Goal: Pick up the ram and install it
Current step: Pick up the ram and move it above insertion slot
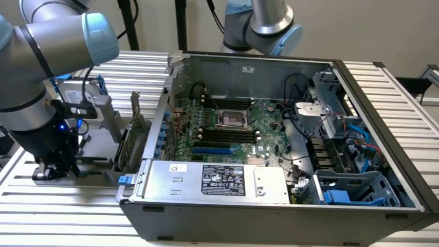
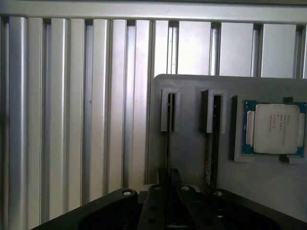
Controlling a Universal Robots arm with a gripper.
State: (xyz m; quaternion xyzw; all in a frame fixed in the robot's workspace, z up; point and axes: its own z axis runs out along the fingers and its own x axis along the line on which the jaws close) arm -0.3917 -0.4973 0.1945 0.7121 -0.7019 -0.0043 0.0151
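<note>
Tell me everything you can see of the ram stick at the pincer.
The ram shows edge-on: a thin dark strip, its faces and chips hidden. It stands on its long edge in a slot of the grey holder, its far end tucked into a grey bracket. The pincer is shut on its middle. A second stick stands parallel in the next slot, apart from it.

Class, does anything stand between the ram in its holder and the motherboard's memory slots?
Yes. The claw grips the ram outside the case. An upright green card and the case's side wall stand between it and the memory slots, which lie uncovered.
</note>
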